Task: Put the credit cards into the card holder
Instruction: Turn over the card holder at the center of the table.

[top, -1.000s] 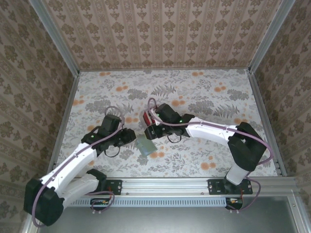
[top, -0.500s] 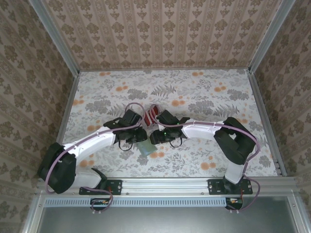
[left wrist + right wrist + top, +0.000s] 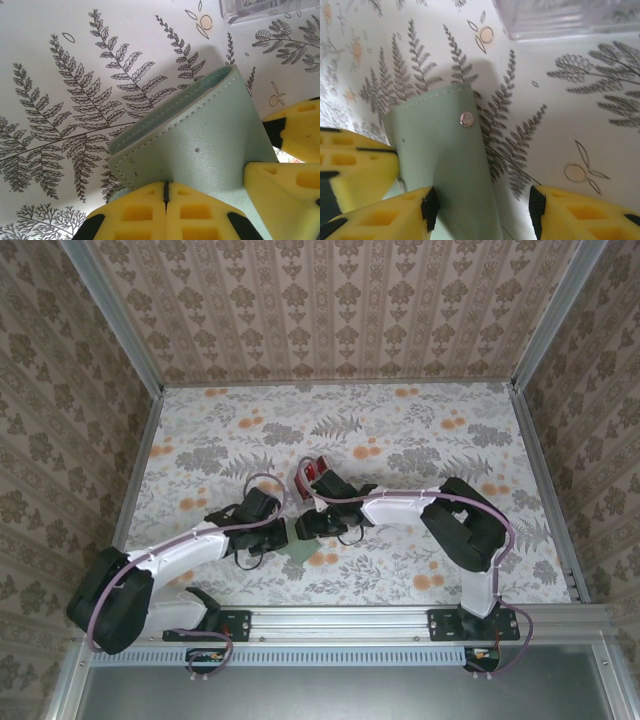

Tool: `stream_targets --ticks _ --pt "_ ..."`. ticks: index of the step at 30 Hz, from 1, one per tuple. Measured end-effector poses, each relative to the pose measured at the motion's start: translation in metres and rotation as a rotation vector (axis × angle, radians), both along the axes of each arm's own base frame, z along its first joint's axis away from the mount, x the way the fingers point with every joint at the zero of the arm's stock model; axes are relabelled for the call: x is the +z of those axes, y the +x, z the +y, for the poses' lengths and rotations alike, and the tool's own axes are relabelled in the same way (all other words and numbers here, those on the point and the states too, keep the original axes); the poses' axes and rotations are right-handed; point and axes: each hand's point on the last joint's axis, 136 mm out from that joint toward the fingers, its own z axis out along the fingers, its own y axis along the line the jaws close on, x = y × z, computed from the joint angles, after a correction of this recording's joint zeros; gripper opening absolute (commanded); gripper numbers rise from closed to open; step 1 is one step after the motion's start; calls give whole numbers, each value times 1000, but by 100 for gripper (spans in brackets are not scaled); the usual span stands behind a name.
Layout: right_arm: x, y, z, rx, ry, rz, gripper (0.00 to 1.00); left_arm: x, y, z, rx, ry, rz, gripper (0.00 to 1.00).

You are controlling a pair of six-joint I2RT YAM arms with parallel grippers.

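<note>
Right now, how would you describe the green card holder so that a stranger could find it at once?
On the flower-printed table, near the middle of the front edge, the left claw and the right claw meet. Between them sits the sage-green leather card holder with stitched edges and a metal snap. Unlike the glossy red credit cards behind it, it is pale green.

Bright, even light; soft shadows; blurred wrist-view edges.

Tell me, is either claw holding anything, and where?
The left gripper seems to pinch the card holder by one flap's edge; the right gripper stands open astride it, not gripping.
</note>
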Motion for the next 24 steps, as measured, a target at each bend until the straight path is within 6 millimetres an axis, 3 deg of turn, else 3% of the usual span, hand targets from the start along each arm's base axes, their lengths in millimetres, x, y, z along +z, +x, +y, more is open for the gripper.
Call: stream_targets --ticks 3,8,12,14,18,24 --pt "1 1 12 -18 61 32 47 0 4 -3 6 -24 -14 0" --pt "8 0 25 -14 165 93 14 0 7 1 26 -14 -21 0" --pt "14 -2 23 -5 178 65 12 3 6 3 30 -13 -31 13" --pt "19 -5 16 -6 144 17 12 2 3 9 34 9 -24 15" --pt "38 -9 -32 -41 -60 -129 13 4 -5 27 62 48 -30 17" --pt "75 6 -143 -183 -513 -390 17 17 1 40 117 29 -83 18"
